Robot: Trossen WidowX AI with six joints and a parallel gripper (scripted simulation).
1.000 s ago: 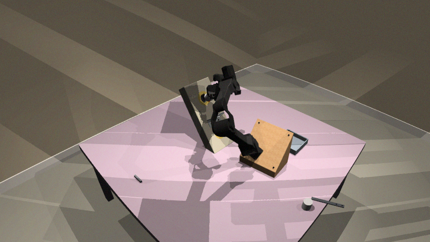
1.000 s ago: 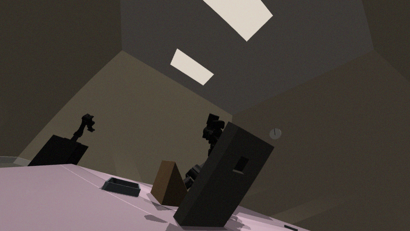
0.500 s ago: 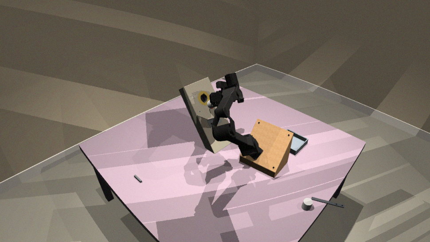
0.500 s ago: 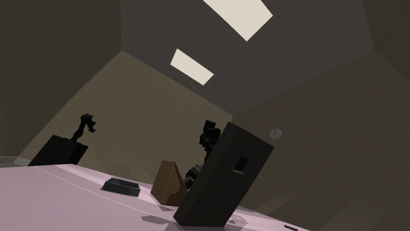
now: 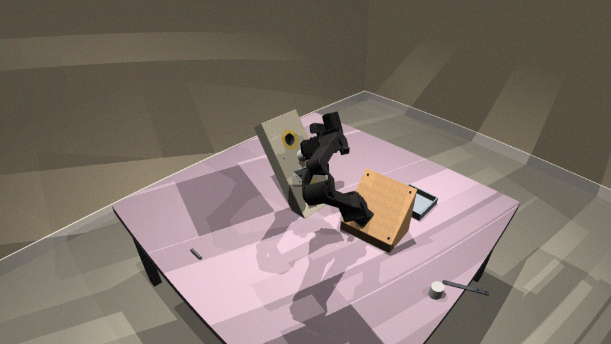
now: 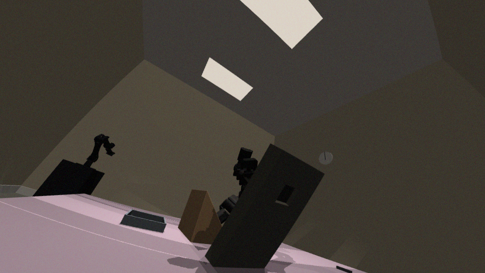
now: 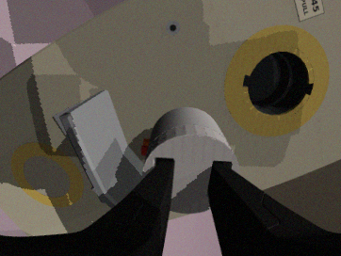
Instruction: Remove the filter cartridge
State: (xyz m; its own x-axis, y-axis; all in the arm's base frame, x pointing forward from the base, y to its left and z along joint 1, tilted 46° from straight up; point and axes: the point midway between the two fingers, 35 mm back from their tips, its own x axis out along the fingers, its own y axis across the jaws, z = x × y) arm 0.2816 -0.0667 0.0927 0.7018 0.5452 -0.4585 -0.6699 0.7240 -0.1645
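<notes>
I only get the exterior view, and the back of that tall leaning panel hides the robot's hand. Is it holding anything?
Observer: Yes. In the wrist view the gripper is shut on a pale round cartridge.

Visitor: Is that thing still stuck in the panel?

Observer: No, it is out: the round hole in the front of the panel stands open, ringed in yellow.

Visitor: I see the tray's walls but not its bottom. What does it look like?

Observer: From the top, the visible part of the floor of the tray is pale blue.
</notes>
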